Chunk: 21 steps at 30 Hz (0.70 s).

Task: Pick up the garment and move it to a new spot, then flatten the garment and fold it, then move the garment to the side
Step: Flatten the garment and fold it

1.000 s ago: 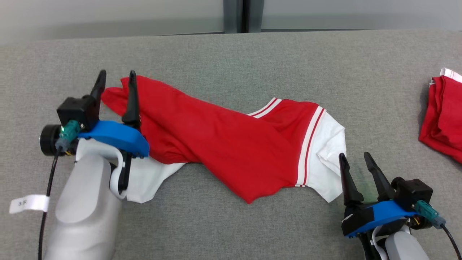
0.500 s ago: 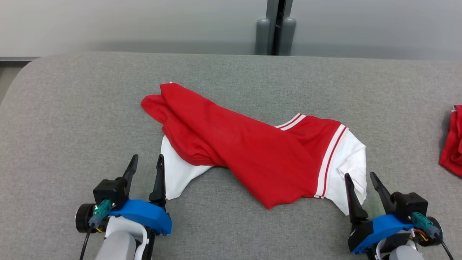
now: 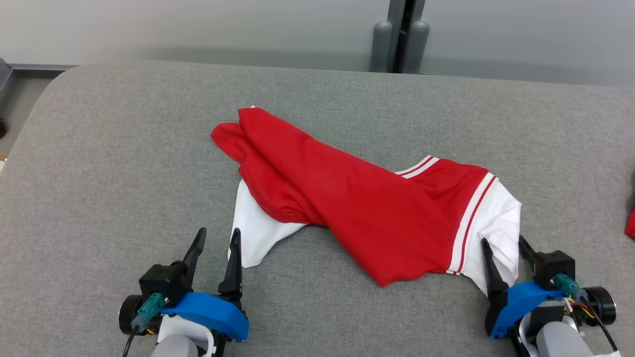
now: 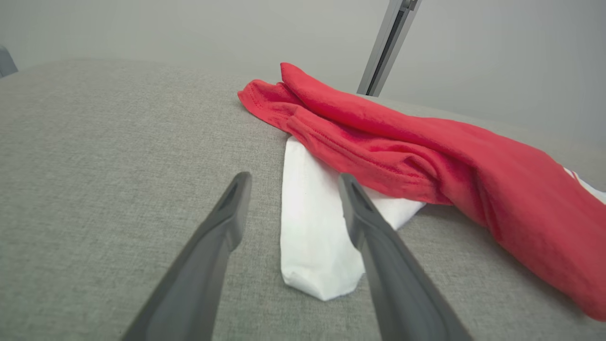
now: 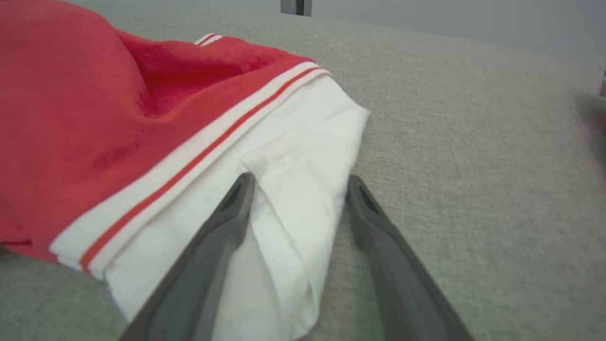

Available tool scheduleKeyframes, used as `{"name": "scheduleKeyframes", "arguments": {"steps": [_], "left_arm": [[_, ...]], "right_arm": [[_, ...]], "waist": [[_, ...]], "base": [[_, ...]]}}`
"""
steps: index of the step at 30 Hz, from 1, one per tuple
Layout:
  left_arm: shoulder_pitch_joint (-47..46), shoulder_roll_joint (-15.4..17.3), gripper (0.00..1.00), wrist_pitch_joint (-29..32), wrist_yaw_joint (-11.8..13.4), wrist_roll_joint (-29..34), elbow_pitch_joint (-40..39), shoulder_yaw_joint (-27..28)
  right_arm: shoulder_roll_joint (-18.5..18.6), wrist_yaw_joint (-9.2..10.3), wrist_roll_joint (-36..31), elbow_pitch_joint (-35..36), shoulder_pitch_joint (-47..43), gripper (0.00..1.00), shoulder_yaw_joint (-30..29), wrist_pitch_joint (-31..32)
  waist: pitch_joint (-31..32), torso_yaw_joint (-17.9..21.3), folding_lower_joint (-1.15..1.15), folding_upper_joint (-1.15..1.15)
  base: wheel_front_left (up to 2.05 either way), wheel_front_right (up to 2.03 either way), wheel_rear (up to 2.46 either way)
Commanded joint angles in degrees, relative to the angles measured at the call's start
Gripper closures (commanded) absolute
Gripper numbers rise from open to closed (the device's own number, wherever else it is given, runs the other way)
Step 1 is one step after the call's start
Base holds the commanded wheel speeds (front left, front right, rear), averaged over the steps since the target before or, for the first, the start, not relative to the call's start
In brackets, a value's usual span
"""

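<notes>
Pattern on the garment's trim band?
White band with one thin red stripe; clearest in the right wrist view.

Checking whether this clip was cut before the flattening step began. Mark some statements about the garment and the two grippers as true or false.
1. The garment is folded flat. False: it lies rumpled, with red cloth bunched over white.
2. The left gripper and the right gripper are both open. True.
3. The left gripper clamps the garment's white corner. False: its jaws stand apart and the corner lies loose on the table.
4. White cloth shows between the right gripper's fingers. True.
5. The garment hangs over the table's edge. False: it lies wholly on the table.
</notes>
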State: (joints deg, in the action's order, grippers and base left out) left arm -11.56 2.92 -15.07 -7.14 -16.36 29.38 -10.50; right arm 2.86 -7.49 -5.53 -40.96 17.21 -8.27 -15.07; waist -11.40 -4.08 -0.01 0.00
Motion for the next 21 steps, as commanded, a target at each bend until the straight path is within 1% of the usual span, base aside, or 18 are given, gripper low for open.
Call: {"name": "scheduleKeyframes", "arguments": {"steps": [1, 3, 4, 5, 7, 8, 10, 12, 13, 15, 16, 17, 18, 19, 20, 21], "left_arm": [[0.3, 0.0, 0.0, -0.1, -0.4, -0.3, -0.4, -0.3], [0.8, 0.0, 0.0, -0.1, -0.4, -0.7, -0.6, -0.8], [0.9, 0.0, 0.0, -0.1, -0.4, -0.8, -0.7, -1.0], [0.9, 0.0, 0.0, -0.1, -0.4, -0.8, -0.6, -1.2], [0.9, 0.0, 0.0, -0.1, -0.4, -0.8, -0.5, -1.4], [1.0, 0.0, 0.0, -0.1, -0.4, -0.8, -0.5, -1.5], [1.3, 0.0, 0.0, -0.1, -0.4, -0.6, -0.3, -1.3], [1.7, 0.0, 0.0, -0.1, -0.4, -0.3, -0.2, -1.2], [2.0, 0.0, 0.0, -0.1, -0.5, -0.2, -0.2, -1.1], [2.4, 0.0, 0.0, -0.1, -0.5, 0.1, -0.1, -1.3], [2.7, 0.0, 0.0, -0.1, -0.5, 0.1, 0.0, -1.3], [3.1, 0.0, 0.0, -0.1, -0.5, 0.2, 0.1, -1.5], [3.5, 0.0, 0.0, -0.1, -0.5, 0.2, 0.2, -1.5], [3.9, 0.0, 0.0, -0.1, -0.5, 0.1, 0.2, -1.6], [4.3, 0.0, 0.0, -0.1, -0.5, 0.0, 0.4, -1.8], [4.7, 0.0, 0.0, -0.1, -0.5, -0.2, 0.5, -1.9]], "right_arm": [[0.1, 0.0, -0.6, -0.3, 0.8, 0.0, -0.1, -0.1], [0.1, 0.0, -1.1, -0.5, 1.0, 0.0, -0.4, -0.1], [0.1, 0.0, -1.2, -0.6, 1.0, 0.05, -0.6, -0.1], [0.1, 0.0, -1.1, -0.6, 0.9, 0.2, -0.7, -0.1], [0.1, 0.0, 0.1, -0.8, 0.9, 0.92, -0.9, -0.1], [0.1, 0.0, 1.4, -0.1, 0.9, 1.0, -0.8, -0.1], [0.1, 0.0, 4.9, 1.3, 0.7, 1.0, -0.6, -0.1], [0.1, 0.0, 11.9, 2.9, 0.2, 1.0, -0.4, -0.1], [0.2, 0.0, 15.9, 3.6, -0.2, 1.0, -0.8, -0.1], [0.0, 0.0, 26.8, 4.9, -1.6, 1.0, 0.6, -0.1], [0.2, 0.01, 31.5, 5.0, -2.8, 1.0, -0.1, -0.1], [0.2, 0.0, 36.9, 4.9, -3.6, 0.89, 0.0, -0.1], [0.2, 0.0, 39.4, 4.0, -4.6, 0.58, -0.8, -0.1], [0.3, 0.0, 41.7, 3.1, -5.5, 0.06, -1.9, -0.1], [0.2, 0.0, 43.1, 2.0, -6.2, 0.0, -2.7, -0.1], [0.2, -0.01, 43.6, 0.9, -7.0, 0.0, -3.8, -0.1]], "waist": [[-0.1, -0.2, 0.01, 0.0], [-0.2, -0.3, 0.01, 0.0], [-0.2, -0.4, 0.01, 0.0], [-0.2, -0.4, 0.01, 0.0], [-0.1, -0.4, 0.01, 0.0], [0.0, -0.4, 0.01, 0.0], [0.2, -0.1, 0.01, 0.0], [0.8, 0.2, 0.01, 0.0], [1.3, 0.5, 0.01, 0.0], [2.3, 1.0, 0.01, 0.0], [2.8, 1.3, 0.01, 0.0], [3.3, 1.6, 0.01, 0.0], [3.9, 1.9, 0.01, 0.0], [4.4, 2.2, 0.01, 0.0], [4.9, 2.5, 0.01, 0.0], [5.5, 2.8, 0.01, 0.0]], "base": [[0.0, 0.0, 0.0], [0.0, 0.0, 0.0], [0.0, 0.0, 0.0], [0.0, 0.0, 0.0], [0.0, 0.0, 0.0], [0.0, 0.0, 0.0], [0.0, 0.0, 0.0], [0.0, 0.0, 0.0], [0.0, 0.0, 0.0], [0.0, 0.0, 0.0], [0.0, 0.0, 0.0], [0.0, 0.0, 0.0], [0.0, 0.0, 0.0], [0.0, 0.0, 0.0], [0.0, 0.0, 0.0], [0.0, 0.0, 0.0]]}}
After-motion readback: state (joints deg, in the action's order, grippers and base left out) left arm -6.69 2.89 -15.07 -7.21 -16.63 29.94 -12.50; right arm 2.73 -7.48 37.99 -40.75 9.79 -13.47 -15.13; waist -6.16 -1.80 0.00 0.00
